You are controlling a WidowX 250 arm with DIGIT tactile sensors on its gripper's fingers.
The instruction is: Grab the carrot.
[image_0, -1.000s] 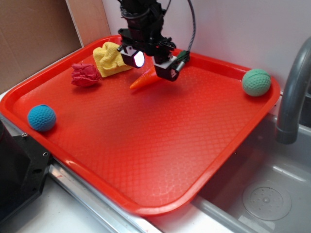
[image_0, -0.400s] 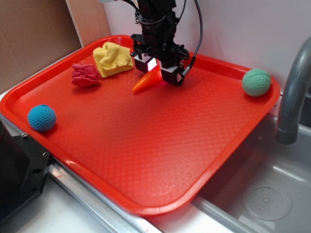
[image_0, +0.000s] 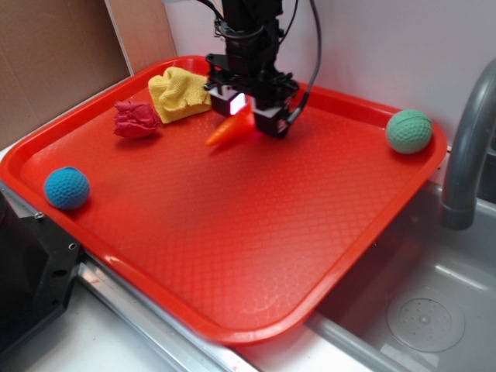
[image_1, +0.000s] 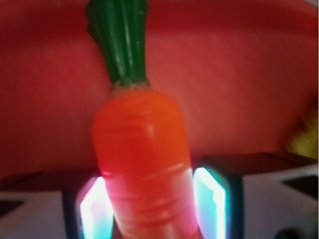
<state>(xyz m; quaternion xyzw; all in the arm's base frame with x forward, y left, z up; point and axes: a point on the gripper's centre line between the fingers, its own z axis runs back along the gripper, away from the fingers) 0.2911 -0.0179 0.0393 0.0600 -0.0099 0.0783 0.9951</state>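
Since the carrot (image_1: pixel 142 164) looked glossy and slippery, you had the gripper (image_0: pixel 244 115) pinching its thick body, which was soundest.

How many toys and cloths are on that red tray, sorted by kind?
Knitted balls: 2 (blue ball, green ball)
Crumpled cloths: 2 (yellow cloth, pink-red cloth)
Glossy orange plastic carrot: 1
Total: 5

Red tray and what lay on it

The red textured tray (image_0: pixel 232 232) carried a blue ball (image_0: pixel 66 188) near its left edge, a crumpled red cloth (image_0: pixel 136 120) and yellow cloth (image_0: pixel 180 93) at far left, a green ball (image_0: pixel 408 131) far right, and an orange carrot (image_0: pixel 227 129) far centre.
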